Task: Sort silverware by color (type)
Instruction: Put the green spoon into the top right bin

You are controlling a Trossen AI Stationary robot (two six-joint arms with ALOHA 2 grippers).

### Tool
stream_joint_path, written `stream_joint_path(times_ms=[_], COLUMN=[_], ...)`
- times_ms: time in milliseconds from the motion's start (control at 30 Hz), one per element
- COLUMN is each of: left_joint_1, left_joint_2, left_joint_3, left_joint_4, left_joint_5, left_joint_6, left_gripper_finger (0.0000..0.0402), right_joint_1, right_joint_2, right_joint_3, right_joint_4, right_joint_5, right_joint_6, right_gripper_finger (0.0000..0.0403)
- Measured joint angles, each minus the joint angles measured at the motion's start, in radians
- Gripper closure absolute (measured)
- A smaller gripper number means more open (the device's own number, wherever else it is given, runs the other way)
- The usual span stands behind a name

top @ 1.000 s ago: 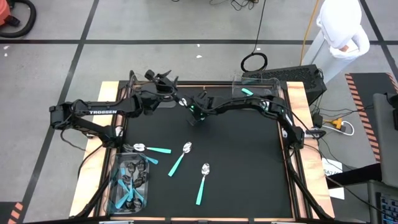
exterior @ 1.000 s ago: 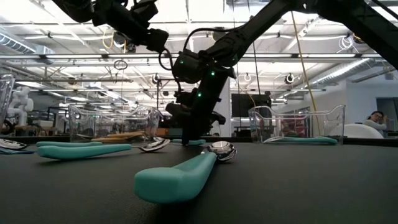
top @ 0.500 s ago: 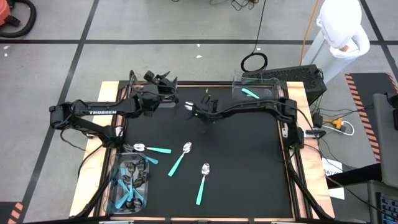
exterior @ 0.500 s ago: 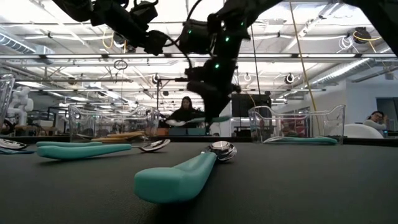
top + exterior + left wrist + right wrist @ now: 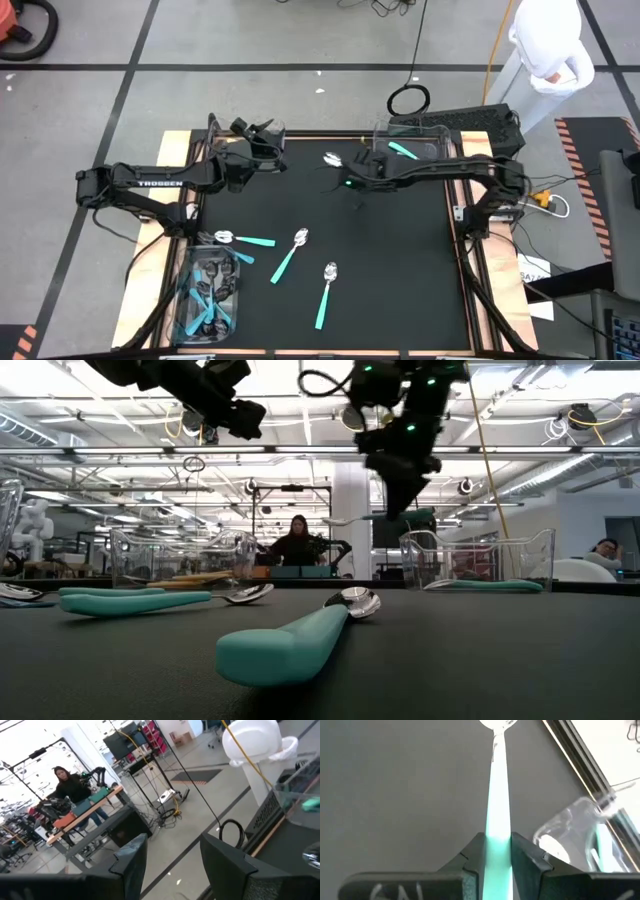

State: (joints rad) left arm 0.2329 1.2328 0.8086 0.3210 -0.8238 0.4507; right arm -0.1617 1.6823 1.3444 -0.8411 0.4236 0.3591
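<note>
The black worktop [image 5: 400,260] fills the middle of the room. A clear bin [image 5: 415,140] with one teal spoon sits at its far right corner. The left end effector [image 5: 262,135] hovers idle near the far edge, fingers well apart and empty. The right end effector [image 5: 496,851] is clamped on the teal handle of a spoon [image 5: 498,795], held aloft near that bin. It looks light, stiff and slightly slippery, so mid-handle is the sensible hold. Three more spoons [image 5: 288,256] lie flat toward the near side.
</note>
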Motion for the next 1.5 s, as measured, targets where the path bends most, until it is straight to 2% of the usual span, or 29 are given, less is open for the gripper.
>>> stream_joint_path(times_ms=[133,400,500,633,800,933,1133,1333,1500], left_joint_1=[0.000,0.000,0.000,0.000,0.000,0.000,0.000,0.000,0.000], left_joint_2=[-0.004,-0.003,-0.003,-0.003,-0.003,-0.003,-0.003,-0.003,-0.003], left_joint_3=[0.000,0.000,0.000,0.000,0.000,0.000,0.000,0.000,0.000], left_joint_4=[0.008,0.010,0.011,0.016,0.014,0.010,0.011,0.012,0.014], left_joint_5=[0.012,0.019,0.020,0.020,0.020,0.020,0.029,0.046,0.046], left_joint_6=[-0.001,-0.024,-0.026,-0.026,-0.026,-0.026,-0.026,-0.027,-0.027], left_gripper_finger=[0.0215,0.0215,0.0215,0.0215,0.0215,0.0215,0.0215,0.0215,0.0215], right_joint_1=[0.001,-0.001,-0.010,-0.039,-0.098,-0.163,-0.256,-0.310,-0.327], right_joint_2=[-0.107,-0.255,-0.279,-0.284,-0.284,-0.284,-0.284,-0.284,-0.295], right_joint_3=[-0.064,-0.083,-0.083,-0.084,-0.177,-0.291,-0.431,-0.453,-0.453], right_joint_4=[-0.033,-0.255,-0.356,-0.461,-0.471,-0.420,-0.175,0.005,0.066], right_joint_5=[0.015,0.267,0.337,0.376,0.439,0.441,0.440,0.440,0.440], right_joint_6=[-0.050,-0.118,-0.111,-0.087,-0.155,-0.228,-0.404,-0.485,-0.501], right_gripper_finger=[0.0339,0.0339,0.0339,0.0339,0.0339,0.0339,0.0335,0.0328,0.0280])
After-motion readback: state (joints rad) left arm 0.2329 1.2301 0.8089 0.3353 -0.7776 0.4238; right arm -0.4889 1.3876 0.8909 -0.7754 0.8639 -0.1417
